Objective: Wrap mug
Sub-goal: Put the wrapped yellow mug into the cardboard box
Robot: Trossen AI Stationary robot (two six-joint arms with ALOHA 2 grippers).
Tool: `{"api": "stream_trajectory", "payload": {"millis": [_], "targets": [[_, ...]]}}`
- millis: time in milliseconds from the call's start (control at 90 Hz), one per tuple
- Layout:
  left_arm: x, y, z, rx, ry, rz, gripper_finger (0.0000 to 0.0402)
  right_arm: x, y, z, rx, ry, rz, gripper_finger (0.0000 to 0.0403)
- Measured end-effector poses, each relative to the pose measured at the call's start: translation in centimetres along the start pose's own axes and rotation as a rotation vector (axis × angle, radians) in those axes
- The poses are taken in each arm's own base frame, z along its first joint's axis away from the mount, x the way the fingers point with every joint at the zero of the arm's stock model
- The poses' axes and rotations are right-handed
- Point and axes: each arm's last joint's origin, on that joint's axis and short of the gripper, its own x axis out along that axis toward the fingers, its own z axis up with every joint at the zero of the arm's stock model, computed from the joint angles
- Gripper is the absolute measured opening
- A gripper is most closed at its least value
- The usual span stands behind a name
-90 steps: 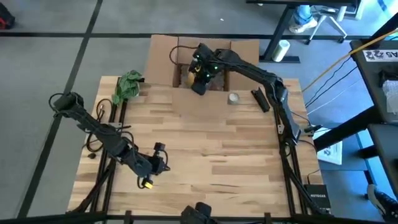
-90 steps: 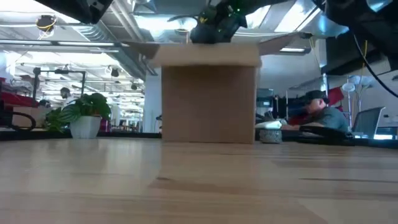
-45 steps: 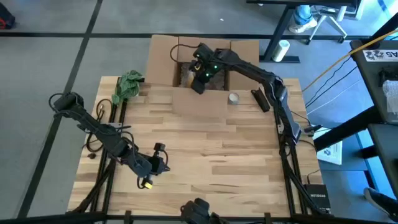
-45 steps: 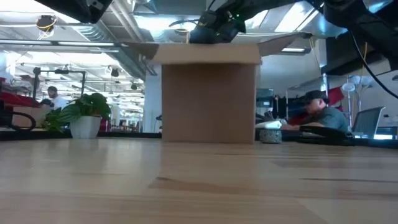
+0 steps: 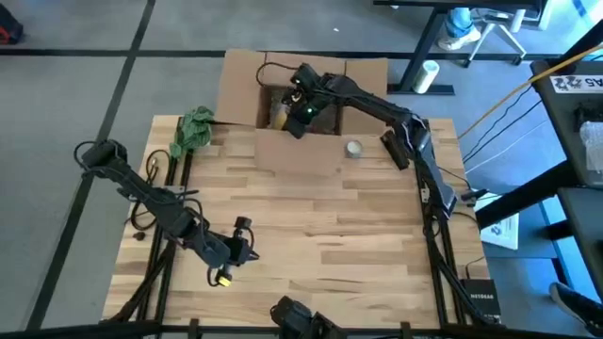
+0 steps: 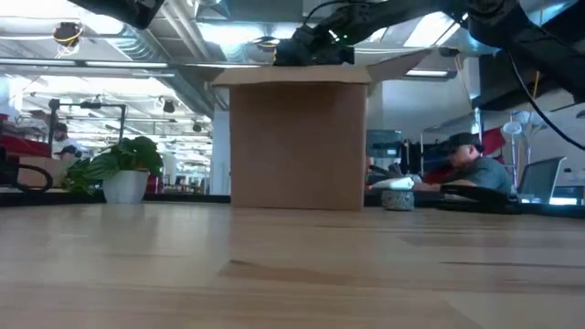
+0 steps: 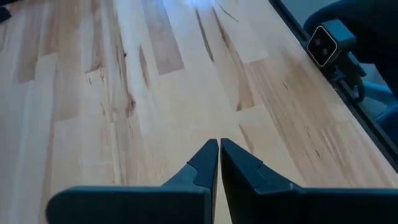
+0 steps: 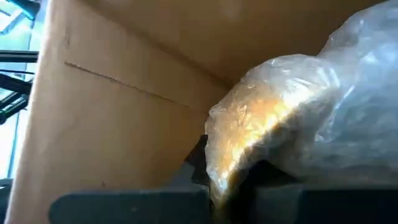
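The clear plastic-wrapped yellowish bundle runs off the right wrist view's edge and covers the right gripper's fingertips; the brown cardboard box hides it in the low view.

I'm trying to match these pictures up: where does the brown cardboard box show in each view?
High view: the brown cardboard box sits open at the table's far edge, the right gripper reaching into it.
Low view: the box stands centre, the right arm above it.
Left wrist view: not in it.
Right wrist view: its inner wall behind the plastic-wrapped bundle.
Shared landmark: the right arm.
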Motion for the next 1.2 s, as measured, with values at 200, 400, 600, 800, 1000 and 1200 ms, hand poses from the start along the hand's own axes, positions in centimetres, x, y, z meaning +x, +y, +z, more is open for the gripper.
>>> {"api": "stream_trajectory", "payload": {"millis": [200, 400, 600, 800, 1000, 1200], "targets": [[0.0, 0.0, 0.0, 0.001, 0.000, 0.000, 0.0000, 0.0, 0.8, 0.3, -0.002, -0.027, -0.006, 0.0010], [0.0, 0.0, 0.0, -0.002, -0.001, 0.000, 0.0000, -1.0, 2.0, 1.1, -0.042, -0.071, 0.045, 0.0034], [0.0, 0.0, 0.1, -0.005, -0.007, -0.001, 0.0000, -3.4, 4.7, 2.1, -0.095, -0.145, 0.091, 0.0082], [0.0, 0.0, 0.1, -0.008, -0.007, -0.001, 0.0000, -4.0, 6.0, 2.4, -0.091, -0.153, 0.124, 0.0129], [0.0, 0.0, 0.1, -0.014, -0.009, -0.002, 0.0000, -4.4, 6.7, 2.5, -0.090, -0.158, 0.129, 0.0158], [0.0, 0.0, 0.1, -0.017, -0.009, -0.001, 0.0000, -4.3, 7.0, 2.3, -0.089, -0.139, 0.135, 0.0163]]}}
